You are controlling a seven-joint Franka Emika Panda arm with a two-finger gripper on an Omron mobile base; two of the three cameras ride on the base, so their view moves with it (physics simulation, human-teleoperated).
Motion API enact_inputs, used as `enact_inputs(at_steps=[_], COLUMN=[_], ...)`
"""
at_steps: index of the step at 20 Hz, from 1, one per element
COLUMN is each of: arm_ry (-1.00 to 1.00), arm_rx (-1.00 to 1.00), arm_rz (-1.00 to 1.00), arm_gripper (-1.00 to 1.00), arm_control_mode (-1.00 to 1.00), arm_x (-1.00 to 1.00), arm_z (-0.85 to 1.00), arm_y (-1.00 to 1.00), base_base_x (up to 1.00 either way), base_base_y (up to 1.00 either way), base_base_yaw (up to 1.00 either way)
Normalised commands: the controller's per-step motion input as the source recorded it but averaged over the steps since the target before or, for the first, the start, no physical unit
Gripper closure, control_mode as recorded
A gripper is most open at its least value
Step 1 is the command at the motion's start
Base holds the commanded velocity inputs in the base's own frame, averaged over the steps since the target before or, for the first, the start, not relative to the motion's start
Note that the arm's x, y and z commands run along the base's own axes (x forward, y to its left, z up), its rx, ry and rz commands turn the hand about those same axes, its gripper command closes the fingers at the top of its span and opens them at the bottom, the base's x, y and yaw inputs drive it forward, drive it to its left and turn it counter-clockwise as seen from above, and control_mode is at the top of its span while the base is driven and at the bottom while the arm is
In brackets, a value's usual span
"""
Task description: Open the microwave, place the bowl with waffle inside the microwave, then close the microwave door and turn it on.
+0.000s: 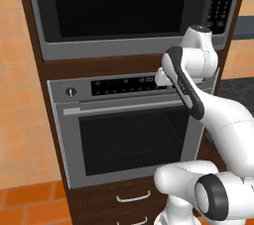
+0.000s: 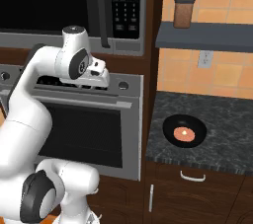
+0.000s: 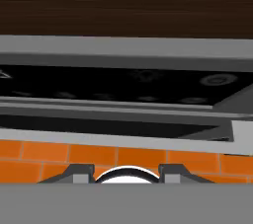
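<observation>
The microwave (image 1: 119, 45) sits high in the wooden cabinet, and the microwave door (image 1: 119, 1) is closed, its dark bar handle (image 2: 103, 11) left of the keypad (image 2: 126, 3). The black bowl (image 2: 185, 130) rests on the dark counter to the right, with the orange-tan waffle (image 2: 184, 133) inside it. My gripper (image 3: 126, 172) hovers in front of the oven's control strip, just below the microwave and far left of the bowl. Its fingertips (image 3: 79, 171) stand apart with nothing between them. In both base views the arm hides only part of the gripper.
A steel oven (image 1: 129, 140) with a bar handle fills the cabinet under the microwave. Drawers (image 1: 133, 197) lie below it. A brown jar (image 2: 183, 12) stands on the shelf (image 2: 207, 38) above the stone counter (image 2: 217, 114). The floor is orange tile.
</observation>
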Motion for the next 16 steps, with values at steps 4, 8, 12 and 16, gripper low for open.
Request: enact_inputs(at_steps=[4,8,12,16], arm_ry=[-0.04,0.0,0.0,0.0], arm_rx=[0.0,0.0,-0.02,-0.07], arm_rz=[0.0,0.0,0.0,0.0], arm_gripper=[-1.0,-1.0,-1.0,-1.0], arm_control_mode=[-1.0,-1.0,-1.0,-1.0], arm_x=[-0.31,-0.54,-0.37,-0.26], arm_z=[-0.01,-0.17,-0.31,-0.34], arm_y=[0.0,0.0,0.01,0.07], base_base_x=[0.0,0.0,0.0,0.0], base_base_y=[0.0,0.0,0.0,0.0], base_base_yaw=[0.0,0.0,0.0,0.0])
